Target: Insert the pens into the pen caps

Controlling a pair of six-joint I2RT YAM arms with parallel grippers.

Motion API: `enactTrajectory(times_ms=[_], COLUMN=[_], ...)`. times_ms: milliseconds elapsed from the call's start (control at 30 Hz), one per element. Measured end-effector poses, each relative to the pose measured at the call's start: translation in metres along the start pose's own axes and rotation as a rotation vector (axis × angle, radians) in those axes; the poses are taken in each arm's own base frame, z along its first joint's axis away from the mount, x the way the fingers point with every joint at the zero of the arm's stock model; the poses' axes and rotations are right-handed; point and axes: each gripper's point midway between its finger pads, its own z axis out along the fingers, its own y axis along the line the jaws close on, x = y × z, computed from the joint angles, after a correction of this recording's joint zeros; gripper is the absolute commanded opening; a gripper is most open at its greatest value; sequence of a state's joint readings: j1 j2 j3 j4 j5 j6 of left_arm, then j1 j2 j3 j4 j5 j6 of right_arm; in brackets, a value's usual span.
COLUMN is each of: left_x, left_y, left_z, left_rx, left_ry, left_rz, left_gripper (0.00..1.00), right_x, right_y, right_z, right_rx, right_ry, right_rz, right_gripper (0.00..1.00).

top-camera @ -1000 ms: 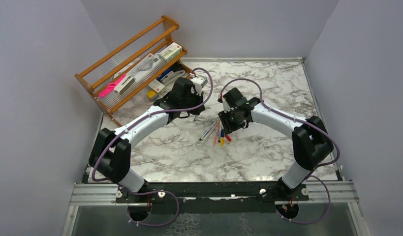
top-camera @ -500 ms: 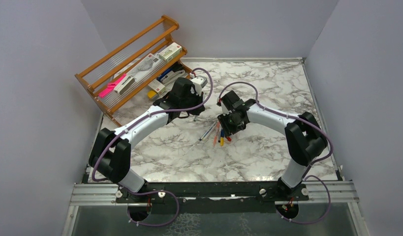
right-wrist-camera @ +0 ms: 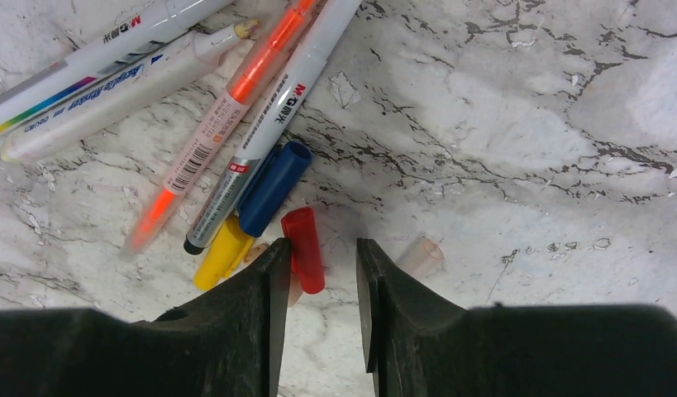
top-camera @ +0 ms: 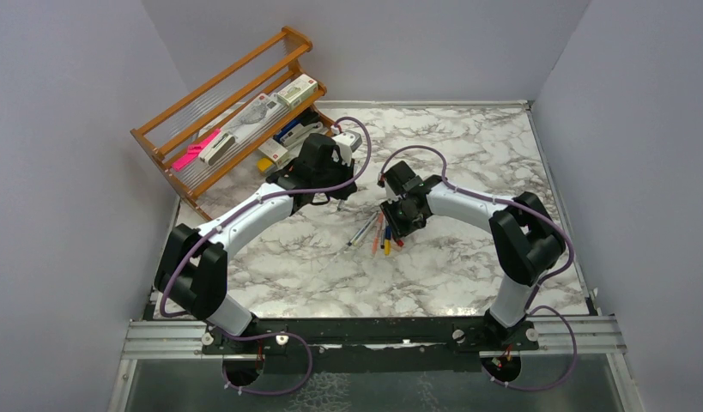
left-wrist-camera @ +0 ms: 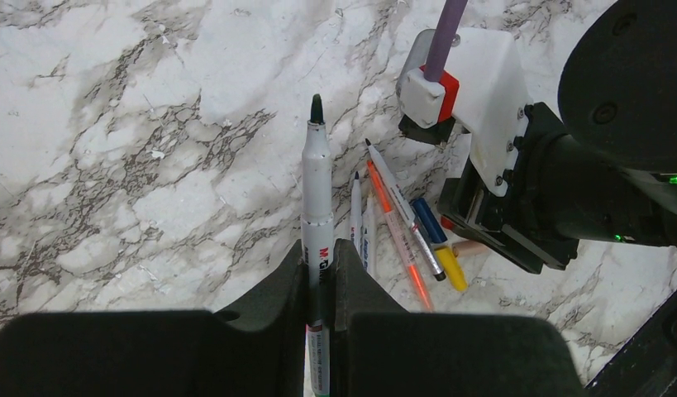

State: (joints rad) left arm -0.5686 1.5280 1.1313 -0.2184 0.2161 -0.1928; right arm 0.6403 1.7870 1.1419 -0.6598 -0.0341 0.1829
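Note:
My left gripper [left-wrist-camera: 321, 256] is shut on a white pen [left-wrist-camera: 317, 190] with a dark green tip that points away from the wrist, held above the table. Several pens [top-camera: 378, 230] lie in a loose pile mid-table, among them a salmon-orange pen [right-wrist-camera: 223, 116]. My right gripper [right-wrist-camera: 321, 260] is open and low over the caps. A red cap [right-wrist-camera: 304, 248] lies between its jaws, against the left finger. A blue cap [right-wrist-camera: 273, 188] and a yellow cap [right-wrist-camera: 221, 252] lie left of it. A pale pink cap [right-wrist-camera: 420, 256] lies just right of the right finger.
A wooden rack [top-camera: 232, 112] with boxes and a bright pink bar [top-camera: 196, 148] stands at the back left. Grey walls close in the marble table [top-camera: 468, 146] on three sides. The two wrists are close together over the pile.
My right gripper has moved down toward the caps. The left arm holds the pen nearly still.

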Motion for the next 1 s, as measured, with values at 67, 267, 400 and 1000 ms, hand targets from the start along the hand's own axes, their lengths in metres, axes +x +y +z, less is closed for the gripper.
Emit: enactTrajectory(times_ms=[67,267,400,1000], left_x=[-0.001,-0.001,-0.001,-0.012], left_y=[0.0,0.0,0.0,-0.014], left_z=[0.0,0.0,0.0,-0.001], left_rx=[0.0,0.0,0.0,0.066], left_ry=[-0.003,-0.001,0.0,-0.029], left_rz=[0.002,0.002,0.002,-0.06], left_gripper=[0.0,0.0,0.0,0.0], right_x=[-0.001,0.001,0.001,-0.019], right_y=[0.0,0.0,-0.001,0.0], right_z=[0.001,0.004,0.005,-0.013], right_rx=[0.0,0.003,0.005,0.014], right_ry=[-0.005,-0.01,-0.012,-0.073], right_rz=[0.003,0.006,0.005,0.057], right_gripper=[0.35,0.35,0.3,0.02])
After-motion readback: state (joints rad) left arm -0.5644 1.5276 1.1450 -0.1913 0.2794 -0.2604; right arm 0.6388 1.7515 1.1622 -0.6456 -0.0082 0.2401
